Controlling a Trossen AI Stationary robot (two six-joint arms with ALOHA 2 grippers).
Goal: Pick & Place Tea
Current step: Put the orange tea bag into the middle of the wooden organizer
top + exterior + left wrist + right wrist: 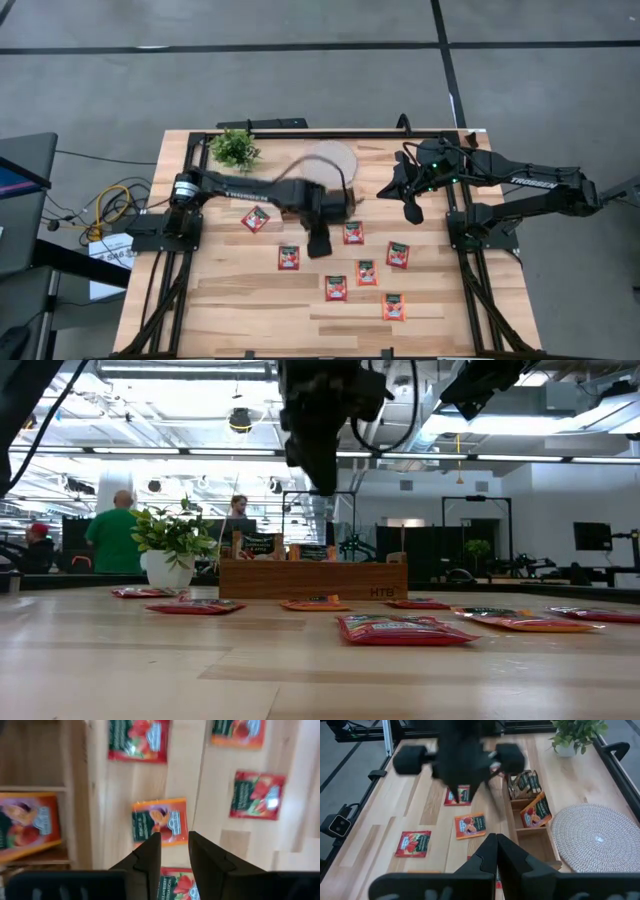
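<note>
Several red-orange tea sachets [366,272] lie flat and scattered on the wooden table; one [159,820] lies just beyond my left fingertips. More sachets [535,812] stand or lean inside the brown wooden tray [520,836], and one [27,825] shows in a compartment. My left gripper [318,244] hangs above the table next to the tray, pointing steeply down. It is open [175,847], with nothing between its fingers. My right gripper [412,210] waits raised at the right side, shut [496,845].
A round white woven disc [330,160] lies behind the tray. A small potted plant [235,148] stands at the far left. Black frame rails [170,290] run along the table's sides. People stand in the room beyond the table.
</note>
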